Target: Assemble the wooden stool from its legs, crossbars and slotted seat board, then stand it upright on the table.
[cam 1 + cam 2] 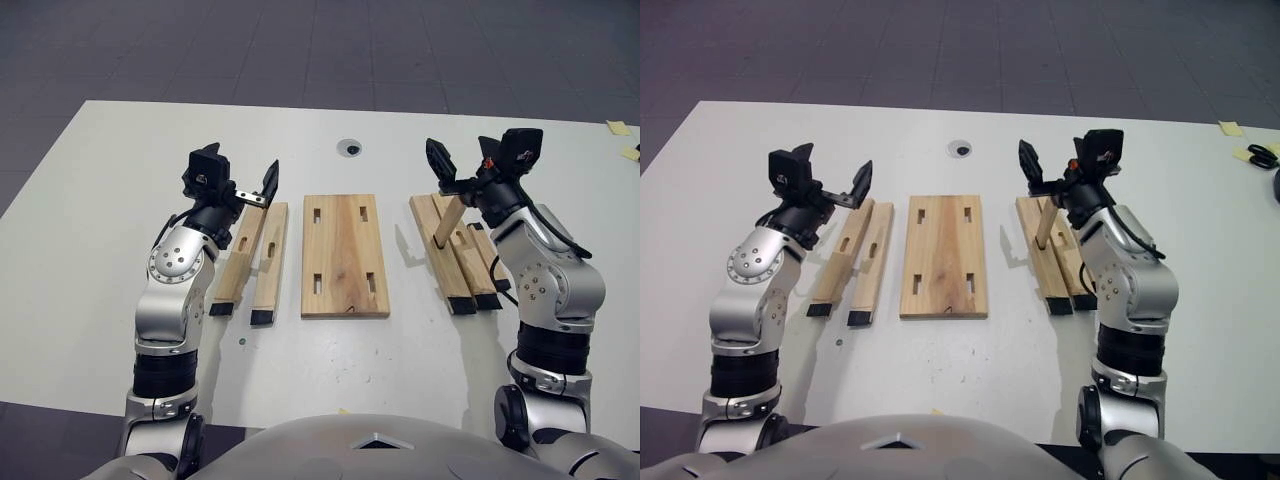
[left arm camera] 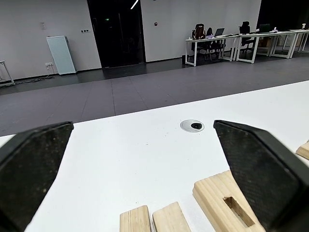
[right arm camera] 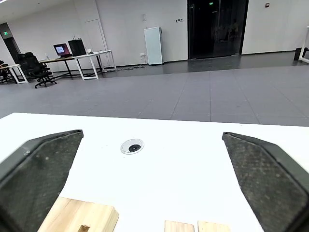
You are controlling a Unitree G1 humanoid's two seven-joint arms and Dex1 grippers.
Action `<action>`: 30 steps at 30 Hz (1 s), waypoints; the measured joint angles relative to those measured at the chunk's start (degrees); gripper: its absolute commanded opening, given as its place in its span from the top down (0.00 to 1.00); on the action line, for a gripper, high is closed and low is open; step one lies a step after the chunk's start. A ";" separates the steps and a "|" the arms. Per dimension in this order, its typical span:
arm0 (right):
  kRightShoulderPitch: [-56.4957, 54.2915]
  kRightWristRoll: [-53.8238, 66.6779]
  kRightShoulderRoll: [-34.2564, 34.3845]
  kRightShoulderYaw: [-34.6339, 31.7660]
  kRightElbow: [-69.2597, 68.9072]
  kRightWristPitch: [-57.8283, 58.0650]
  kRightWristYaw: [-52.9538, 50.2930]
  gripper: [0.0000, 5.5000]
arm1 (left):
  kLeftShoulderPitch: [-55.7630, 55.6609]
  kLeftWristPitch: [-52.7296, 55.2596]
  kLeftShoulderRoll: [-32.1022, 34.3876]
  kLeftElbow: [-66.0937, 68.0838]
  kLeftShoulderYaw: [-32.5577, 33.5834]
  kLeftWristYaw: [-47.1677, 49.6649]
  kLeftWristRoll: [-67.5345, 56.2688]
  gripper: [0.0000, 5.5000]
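Wooden parts all lay on the white surface point(image 1: 120, 200), with one crossbar already fitted in a right-hand leg. The slotted seat board point(image 1: 345, 255) lay flat in the middle, its four slots facing up. Just left of the seat board were two legs point(image 1: 270, 260), side by side. To its right were three more flat pieces point(image 1: 452, 275), packed together, with a short crossbar point(image 1: 447, 222) standing upright in one of them. Its foot sat in a slot.

The left end effector point(image 2: 142, 145) was wide open and empty, above the far ends of the left legs. The right end effector point(image 3: 152, 145) was also wide open, with nothing between its fingers. It hung over the far end of the pieces right of the seat board, just above the crossbar's top.

Judgement: the task was at its start, and the step in hand was a first pick, probably the crossbar.

To do it well:
- Lower the right end effector until its fingers straddle the bar's narrow faces on the upper half.
- Close only once both pads sit level.
- Lift along the bar's own axis so the pieces beside its leg are not dragged.
- Use the left end effector to pin the receiving leg flat, clear of its slots.

Risk: the upright bar could tip at first contact.
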 measured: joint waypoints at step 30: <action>0.05 2.46 1.17 0.52 -2.05 1.79 1.30 0.03 | 0.01 0.00 -0.05 0.16 -0.47 -0.31 0.04 0.02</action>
